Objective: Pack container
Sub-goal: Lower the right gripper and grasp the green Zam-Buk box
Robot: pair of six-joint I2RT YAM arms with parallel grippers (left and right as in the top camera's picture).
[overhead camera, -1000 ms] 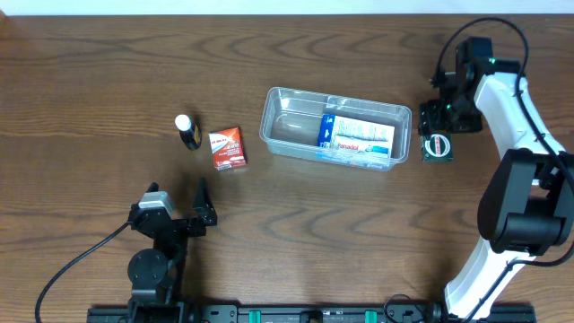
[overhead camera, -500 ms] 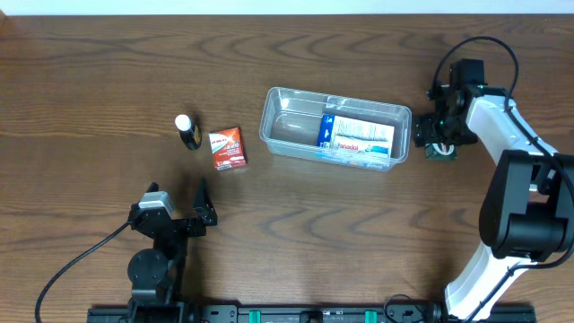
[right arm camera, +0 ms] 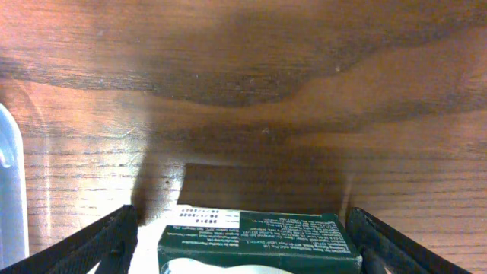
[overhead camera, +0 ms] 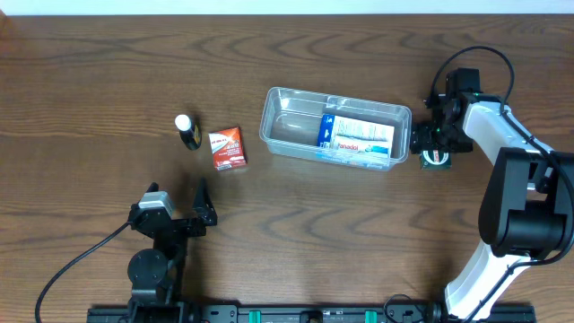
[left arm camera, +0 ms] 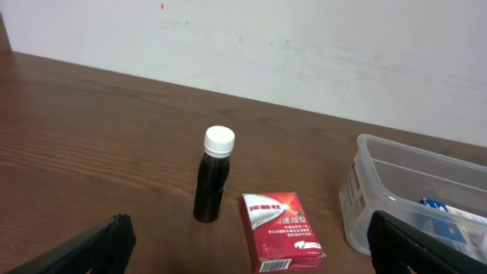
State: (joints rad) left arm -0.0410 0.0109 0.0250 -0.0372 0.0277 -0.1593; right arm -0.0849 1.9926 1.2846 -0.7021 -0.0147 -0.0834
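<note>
**Right gripper (overhead camera: pixel 437 144) astride green box (right arm camera: pixel 259 237), container just to its left**

1. Right gripper: fingers spread, one on either side of the dark green box, which lies flat on the table (overhead camera: pixel 359 242). A gap shows on each side, so nothing is grasped yet.
2. Container (overhead camera: pixel 291 126): clear tub just beside the box, toward the robot's left. Its long axis runs left to right across the table. The half nearer the gripper holds a white-and-blue box (overhead camera: pixel 357 136); the other half is bare. Judgement: a short carry leftward over the rim, with the right arm much the nearer.
3. Red carton (overhead camera: pixel 227 149) and white-capped bottle (overhead camera: pixel 186 131): beyond the tub, unpacked.
4. Left gripper (overhead camera: pixel 177 201): fingers wide apart, empty, well away.
</note>
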